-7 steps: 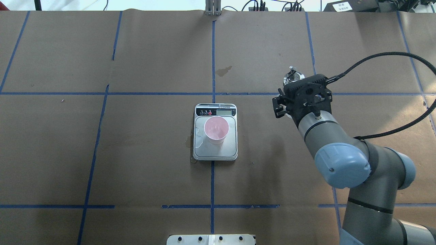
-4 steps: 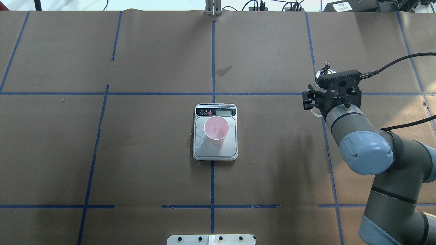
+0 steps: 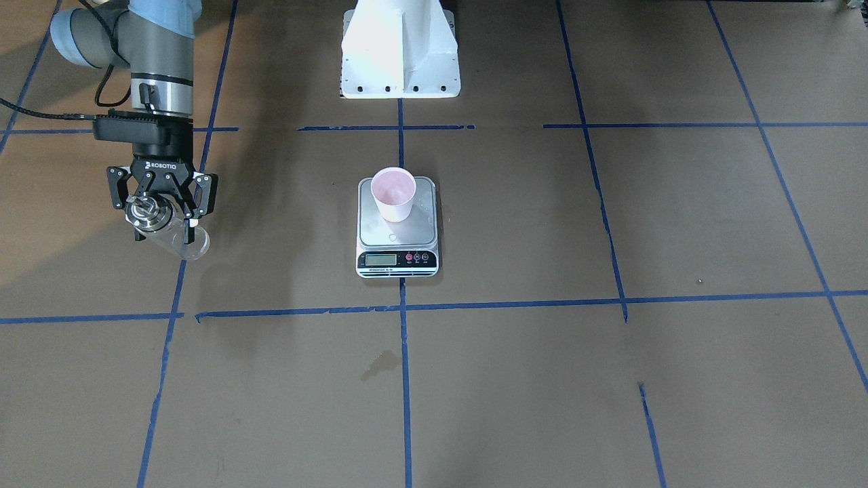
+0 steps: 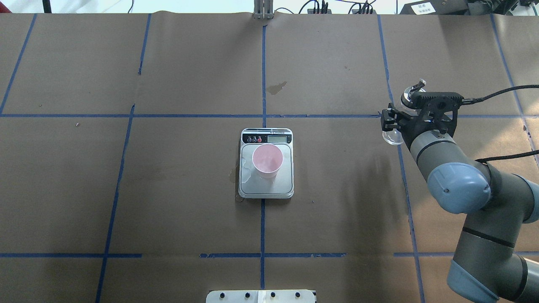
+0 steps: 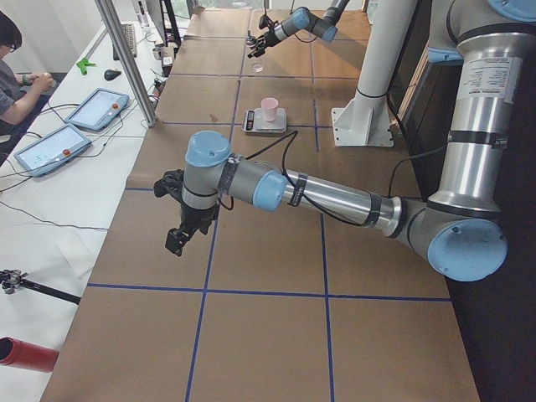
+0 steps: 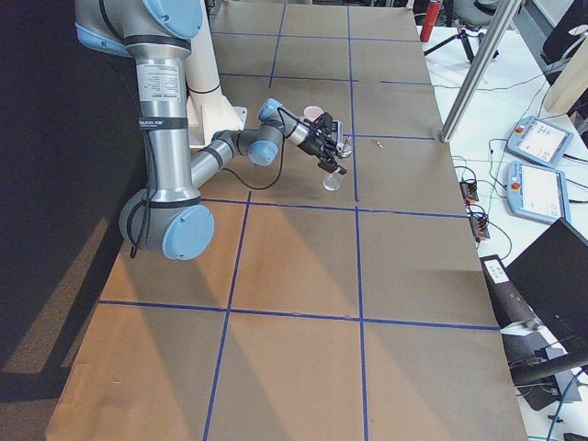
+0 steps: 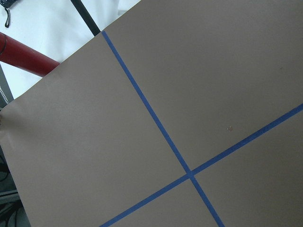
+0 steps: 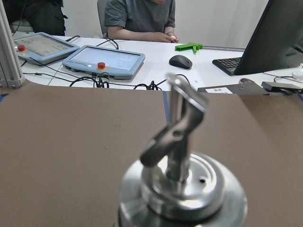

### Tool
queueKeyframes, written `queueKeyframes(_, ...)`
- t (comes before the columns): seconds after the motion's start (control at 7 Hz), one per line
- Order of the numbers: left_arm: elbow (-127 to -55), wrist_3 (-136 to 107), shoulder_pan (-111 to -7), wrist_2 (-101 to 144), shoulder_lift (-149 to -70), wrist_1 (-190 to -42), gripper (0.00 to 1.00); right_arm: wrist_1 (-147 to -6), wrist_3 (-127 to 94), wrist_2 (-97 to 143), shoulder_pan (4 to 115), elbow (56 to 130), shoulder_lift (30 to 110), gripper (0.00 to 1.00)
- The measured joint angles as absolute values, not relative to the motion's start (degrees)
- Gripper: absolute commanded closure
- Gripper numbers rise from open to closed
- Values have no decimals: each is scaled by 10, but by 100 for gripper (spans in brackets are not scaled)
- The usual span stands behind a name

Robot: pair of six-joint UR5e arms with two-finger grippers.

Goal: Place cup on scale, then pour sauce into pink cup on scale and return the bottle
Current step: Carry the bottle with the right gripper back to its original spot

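The right gripper (image 3: 161, 207) is clenched on the bottle (image 3: 178, 240), held cap-up and a little tilted above the table (image 4: 337, 63) (a carrying pose, I judge, for the return). Well aside of that gripper, the cup (image 3: 393, 193) stands on the scale (image 3: 400, 234), out of its way. Nothing crowds it, and the table's edges lie well off. The left gripper (image 5: 177, 239) shows only side-on, but it is released.

Cup (image 4: 267, 159) on scale (image 4: 266, 187), nearer the end away from its display, approx mid-counter (image 4: 168, 210). Bottle (image 3: 182, 242) in right gripper (image 3: 163, 220), above counter, well off to robot's right of scale. Left gripper (image 5: 176, 243) over counter far on robot's left, well apart from scale & cup.
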State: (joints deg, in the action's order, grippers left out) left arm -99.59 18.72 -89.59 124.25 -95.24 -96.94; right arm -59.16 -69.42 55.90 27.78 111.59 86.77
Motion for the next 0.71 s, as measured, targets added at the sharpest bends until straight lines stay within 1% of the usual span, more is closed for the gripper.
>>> queueKeyframes(0.14,-998,187,-896,1243,-953,-969,0,-473,-696,568,278,1071,889,100)
queueKeyframes(0.29,-1001,187,-896,1242,-953,-969,0,-399,-696,577,278,1041,901,100)
queueKeyframes(0.43,-1003,187,-896,1242,-952,-969,0,-375,-696,578,278,1028,905,100)
queueKeyframes(0.57,-1004,187,-896,1242,-951,-969,0,-388,-694,570,278,1029,907,100)
queueKeyframes(0.71,-1004,187,-896,1242,-950,-969,0,-432,-693,555,278,1045,907,100)
